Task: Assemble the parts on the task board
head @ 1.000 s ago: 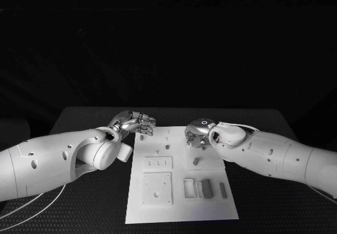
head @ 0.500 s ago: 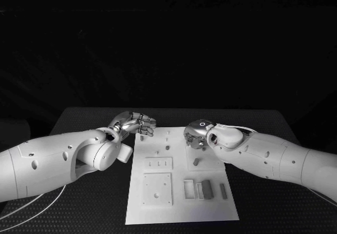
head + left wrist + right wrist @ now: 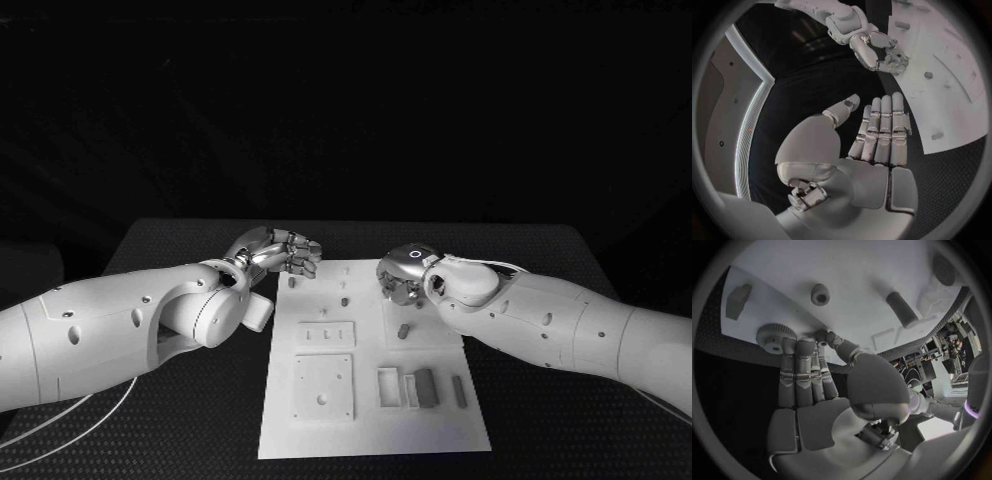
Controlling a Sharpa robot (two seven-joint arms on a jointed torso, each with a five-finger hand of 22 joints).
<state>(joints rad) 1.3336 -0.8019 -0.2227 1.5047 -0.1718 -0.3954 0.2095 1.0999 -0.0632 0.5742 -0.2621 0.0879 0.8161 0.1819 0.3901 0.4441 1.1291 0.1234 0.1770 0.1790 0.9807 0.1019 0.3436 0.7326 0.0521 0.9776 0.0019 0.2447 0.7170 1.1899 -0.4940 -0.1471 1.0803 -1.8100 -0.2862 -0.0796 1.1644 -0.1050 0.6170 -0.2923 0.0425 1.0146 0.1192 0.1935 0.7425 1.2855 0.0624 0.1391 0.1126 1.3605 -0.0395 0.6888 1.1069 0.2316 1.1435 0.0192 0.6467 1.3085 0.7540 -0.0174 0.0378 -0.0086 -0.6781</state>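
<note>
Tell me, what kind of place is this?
Probably a robot lab or test room. A white task board with small parts lies on a black table, and two robot hands, left hand and right hand, work over it. The right wrist view hints at cluttered equipment behind.

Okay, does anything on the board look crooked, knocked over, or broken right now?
Nothing stands out. The task board lies flat and square on the table, and its grey parts are scattered over it. The right hand touches a round knurled part at the board's far edge.
</note>
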